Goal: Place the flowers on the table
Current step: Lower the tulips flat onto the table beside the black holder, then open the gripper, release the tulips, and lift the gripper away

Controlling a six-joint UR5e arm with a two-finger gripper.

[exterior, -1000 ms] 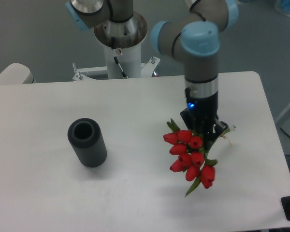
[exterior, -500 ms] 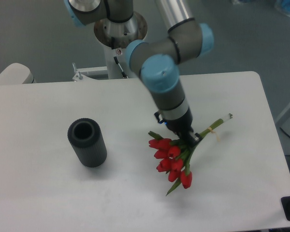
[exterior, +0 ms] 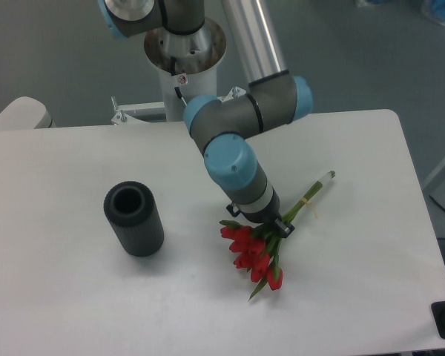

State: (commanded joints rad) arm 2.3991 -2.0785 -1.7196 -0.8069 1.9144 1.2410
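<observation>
From the fixed camera, the pincer (exterior: 271,225) grips the flowers (exterior: 254,251) just above the red heads, low over the white counter (exterior: 74,304), right of centre. Their stems slant up to the right. A dark ribbed cylinder (exterior: 133,219) stands well left.

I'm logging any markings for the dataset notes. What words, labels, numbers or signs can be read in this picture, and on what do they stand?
No text can be read anywhere.
Small red-and-white sticker on the arm's white base column: too small and blurred to read.
Gripper, flowers, dark grey ribbed cylinder and table: no markings visible.
</observation>
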